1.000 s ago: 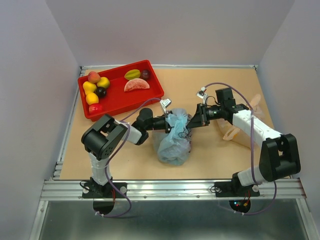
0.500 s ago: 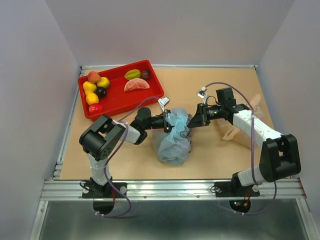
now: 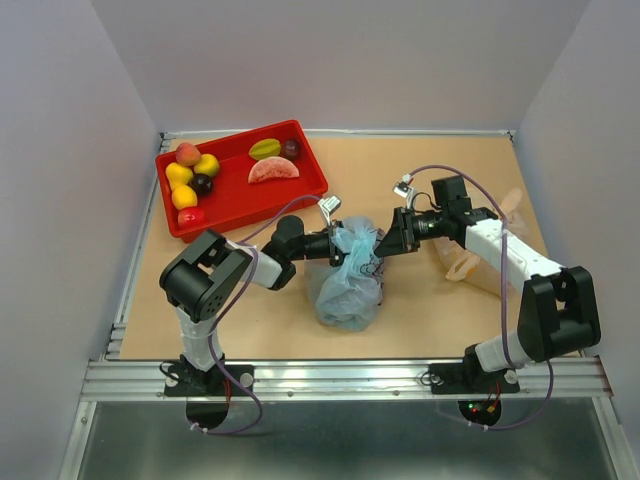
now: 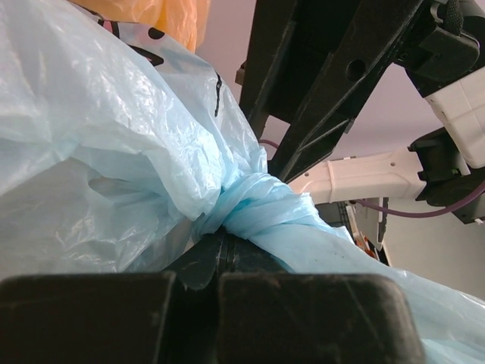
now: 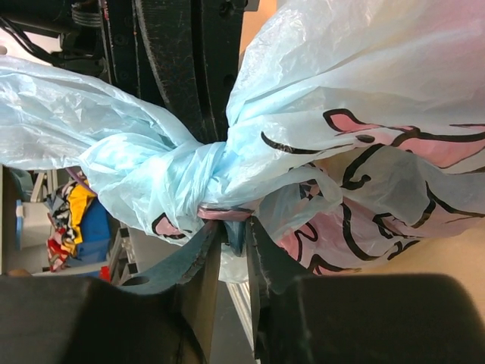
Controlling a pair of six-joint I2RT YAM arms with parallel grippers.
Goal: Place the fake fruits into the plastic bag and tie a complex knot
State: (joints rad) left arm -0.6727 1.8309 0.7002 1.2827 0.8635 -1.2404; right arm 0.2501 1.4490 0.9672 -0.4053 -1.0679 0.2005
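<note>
The light-blue plastic bag [image 3: 348, 280] stands bulging at the table's middle, its top gathered between my two grippers. The knot [image 4: 261, 208] [image 5: 170, 171] is a twisted lump of blue film just beyond both sets of fingertips. My left gripper [image 3: 334, 243] [image 4: 220, 241] is shut on the film right below the knot. My right gripper [image 3: 386, 240] [image 5: 236, 227] has its jaws slightly apart, and a fold of film lies in the narrow gap. Several fake fruits [image 3: 192, 180] lie in the red tray [image 3: 312, 182]. I cannot see what is inside the bag.
The red tray sits at the back left of the table. A pale orange-beige bag [image 3: 462, 266] lies under the right arm. Both arms reach in from opposite sides and meet over the blue bag. Grey walls close in the table on three sides.
My left gripper has shut on the film by the knot. My right gripper's jaws have parted a little. The bag and both arms have barely moved.
</note>
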